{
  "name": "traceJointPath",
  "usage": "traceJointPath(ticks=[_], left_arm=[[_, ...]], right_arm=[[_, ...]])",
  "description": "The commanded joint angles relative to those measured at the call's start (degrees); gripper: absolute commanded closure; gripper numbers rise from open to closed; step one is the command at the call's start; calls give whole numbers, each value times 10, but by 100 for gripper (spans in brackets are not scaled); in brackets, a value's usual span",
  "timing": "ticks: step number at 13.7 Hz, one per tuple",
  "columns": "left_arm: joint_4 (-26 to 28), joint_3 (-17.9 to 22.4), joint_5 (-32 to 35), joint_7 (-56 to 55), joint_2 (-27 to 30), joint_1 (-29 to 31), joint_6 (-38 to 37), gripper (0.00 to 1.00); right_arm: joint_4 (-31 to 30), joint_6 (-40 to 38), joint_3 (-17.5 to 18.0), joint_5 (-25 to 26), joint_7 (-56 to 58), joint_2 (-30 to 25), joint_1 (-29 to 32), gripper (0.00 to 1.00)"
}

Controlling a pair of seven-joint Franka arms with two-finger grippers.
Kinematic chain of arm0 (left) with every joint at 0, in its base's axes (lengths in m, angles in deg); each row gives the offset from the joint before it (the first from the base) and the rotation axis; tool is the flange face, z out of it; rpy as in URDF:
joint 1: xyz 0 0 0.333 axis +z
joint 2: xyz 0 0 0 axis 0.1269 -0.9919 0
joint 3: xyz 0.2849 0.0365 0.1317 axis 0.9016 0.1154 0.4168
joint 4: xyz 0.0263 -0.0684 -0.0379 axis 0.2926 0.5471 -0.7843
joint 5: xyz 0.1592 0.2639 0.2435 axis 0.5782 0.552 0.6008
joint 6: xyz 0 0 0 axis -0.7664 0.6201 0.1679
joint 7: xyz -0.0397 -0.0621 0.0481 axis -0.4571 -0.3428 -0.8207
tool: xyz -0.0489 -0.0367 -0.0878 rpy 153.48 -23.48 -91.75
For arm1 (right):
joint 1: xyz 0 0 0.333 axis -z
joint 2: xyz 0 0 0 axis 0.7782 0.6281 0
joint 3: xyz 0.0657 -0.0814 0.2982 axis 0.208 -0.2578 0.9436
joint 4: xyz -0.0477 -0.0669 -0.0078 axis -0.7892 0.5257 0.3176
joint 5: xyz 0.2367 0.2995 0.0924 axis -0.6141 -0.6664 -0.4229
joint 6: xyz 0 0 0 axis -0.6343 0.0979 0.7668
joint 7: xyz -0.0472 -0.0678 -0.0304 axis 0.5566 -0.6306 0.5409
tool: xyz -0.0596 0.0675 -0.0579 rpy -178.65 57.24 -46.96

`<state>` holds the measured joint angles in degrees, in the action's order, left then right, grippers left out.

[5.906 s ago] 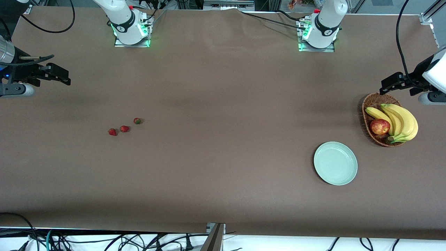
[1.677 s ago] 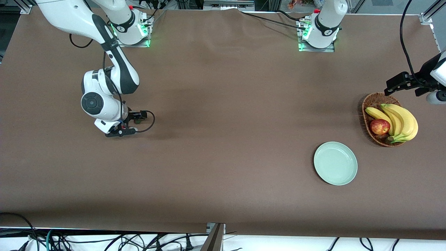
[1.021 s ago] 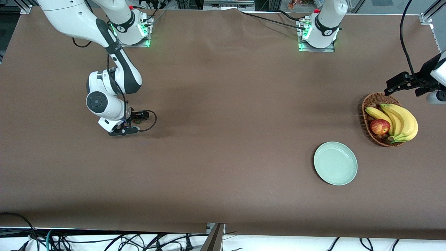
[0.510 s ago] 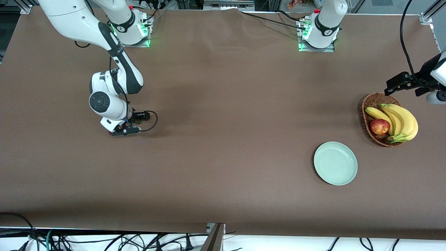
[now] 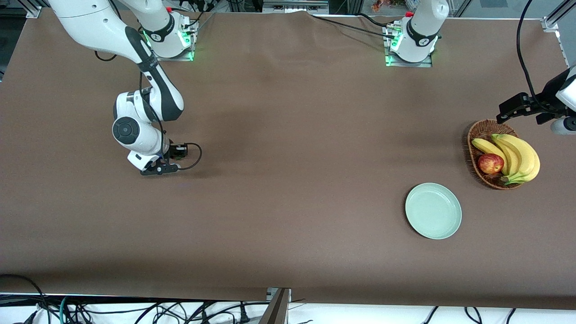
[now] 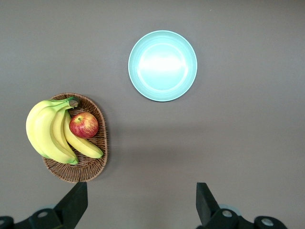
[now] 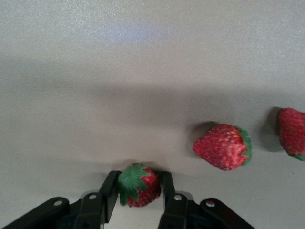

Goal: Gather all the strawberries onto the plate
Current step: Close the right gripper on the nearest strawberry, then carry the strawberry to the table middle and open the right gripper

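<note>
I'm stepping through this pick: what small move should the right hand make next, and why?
Probably lift straight up. The right hand has its fingers against both sides of one strawberry on the table, while the plate sits bare toward the left arm's end. The left hand waits open.

Toward the right arm's end of the table you have the three small red strawberries lying close together: one (image 7: 138, 186) sits between the fingers of the right gripper (image 7: 138, 198), with the second (image 7: 222, 146) beside it and the third (image 7: 291, 132) just past that. Toward the left arm's end you find the round pale-green plate (image 5: 433, 210), nearer the front camera than the brown wicker basket (image 5: 476, 153), which holds yellow bananas (image 5: 517, 155) and a red-yellow apple (image 5: 490, 163). The left gripper (image 6: 138, 210) hangs over the table beside the basket.
</note>
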<state>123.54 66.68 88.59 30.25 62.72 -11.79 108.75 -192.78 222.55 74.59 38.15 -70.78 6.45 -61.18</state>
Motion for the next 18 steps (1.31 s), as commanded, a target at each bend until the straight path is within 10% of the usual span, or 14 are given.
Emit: traceJointPath(ticks=[1,4,9,18], left_arm=[[-17,0,10,6,-7,1,-8,0],[-17,-1,12,7,-19,1,-5,0],[-44,1,10,6,-27,2,1,0],[-49,1,10,6,-32,5,1,0]], right_arm=[[-8,10,0,0,6,-3,1,65],[3,7,1,0,-6,-2,1,88],[82,1,46,-1,-107,2,-38,88],[403,3,62,0,-599,202,-298,88]])
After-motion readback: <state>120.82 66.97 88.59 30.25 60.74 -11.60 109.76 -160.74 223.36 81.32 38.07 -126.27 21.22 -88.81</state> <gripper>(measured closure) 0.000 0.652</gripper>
